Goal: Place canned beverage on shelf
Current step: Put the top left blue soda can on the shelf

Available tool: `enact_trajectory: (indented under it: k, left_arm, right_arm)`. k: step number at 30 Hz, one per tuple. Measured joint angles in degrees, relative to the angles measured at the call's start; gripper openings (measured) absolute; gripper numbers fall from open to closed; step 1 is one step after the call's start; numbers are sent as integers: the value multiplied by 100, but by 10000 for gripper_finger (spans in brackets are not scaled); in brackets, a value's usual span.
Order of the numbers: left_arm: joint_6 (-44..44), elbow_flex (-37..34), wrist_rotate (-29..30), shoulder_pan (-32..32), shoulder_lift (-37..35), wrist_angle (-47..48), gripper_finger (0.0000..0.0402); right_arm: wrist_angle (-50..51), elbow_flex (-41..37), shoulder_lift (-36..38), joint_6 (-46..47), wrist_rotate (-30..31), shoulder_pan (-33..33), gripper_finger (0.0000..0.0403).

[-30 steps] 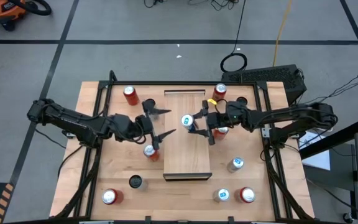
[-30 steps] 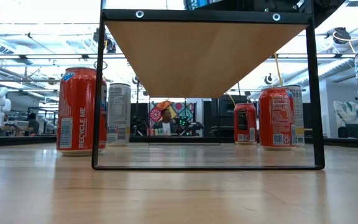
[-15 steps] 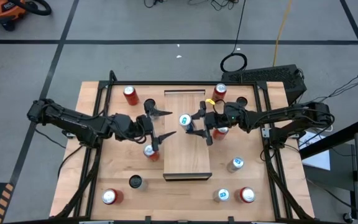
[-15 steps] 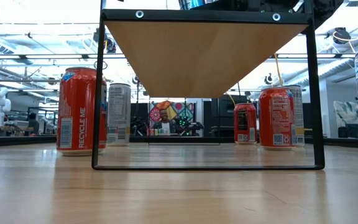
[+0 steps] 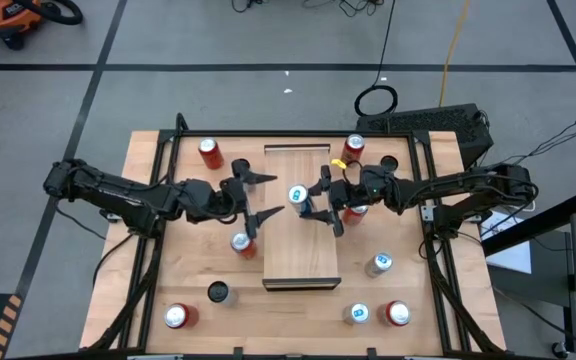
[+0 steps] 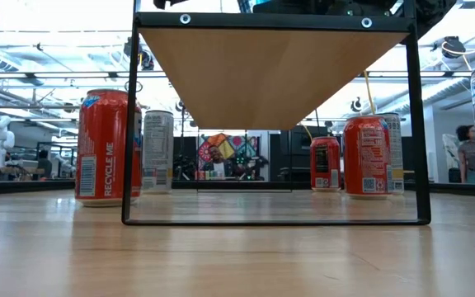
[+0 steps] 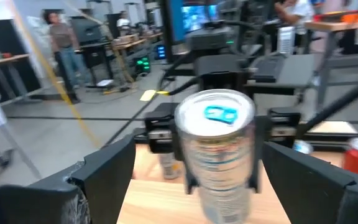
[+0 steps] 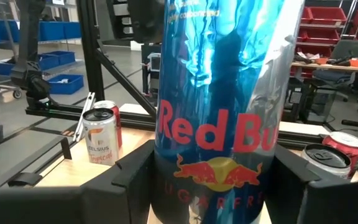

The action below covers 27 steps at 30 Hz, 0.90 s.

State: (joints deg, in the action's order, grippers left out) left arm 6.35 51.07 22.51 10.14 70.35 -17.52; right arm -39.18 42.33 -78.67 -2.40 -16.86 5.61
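L arm reaches in from the table's left edge; left gripper point(image 5: 255, 198) hangs at the left long edge of the shelf point(image 5: 303, 255), fingers spread wide, nothing between them, pointing at the can from the side. A red can point(image 5: 240, 243) stands on the tabletop point(image 5: 193, 270) just below that gripper, apart from it. Centre: the shelf is a raised pale board on a black frame, seen from underneath in the low view. The Red Bull can point(image 5: 297, 195) is upright over the middle of the shelf's width, nearer the far end. R arm comes in from the right; right gripper point(image 5: 320, 201) is closed about halfway round the can's body, one finger on each side. Right wrist view shows the can point(image 8: 225, 106) filling the space between the fingers point(image 8: 129, 171), blue-silver w/ red lettering. Left wrist view looks straight at the same can point(image 7: 216, 152), its blue tab up, w/ R gripper's dark fingers either side. Whether the can base touches the board cannot be told from above. Judgement: step in hand is placement, transport approx. done, release not yet done. Next move calls for base flat on the board, then fingers opened and drawn back level so as not to tip the can. L gripper is close; risk of contact if either arm shifts sideways. Other cans point(image 5: 378, 263) stand scattered on both sides of the tabletop.
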Motion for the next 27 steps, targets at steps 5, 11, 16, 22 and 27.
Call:
enact_trajectory:
  k: [5, 11, 16, 22, 27]
  left_arm:
    - [-7, 0, -106, 43, 0, 4, 352]
    - [-156, 0, 4, 35, -45, 119, 352]
    - [79, 0, 395, -5, -44, 378, 352]
    - [-408, 49, 454, -144, -64, 305, 352]
    - [-1938, 378, 284, -173, -169, 335, 352]
  right_arm:
    - [4, 0, 0, -143, 2, 15, 204]
    - [112, 0, 4, -630, 9, 128, 204]
    - [183, 0, 4, -804, 14, 184, 204]
    - [-214, 0, 4, -371, 13, 181, 204]
    - [-356, 0, 4, 533, 13, 181, 204]
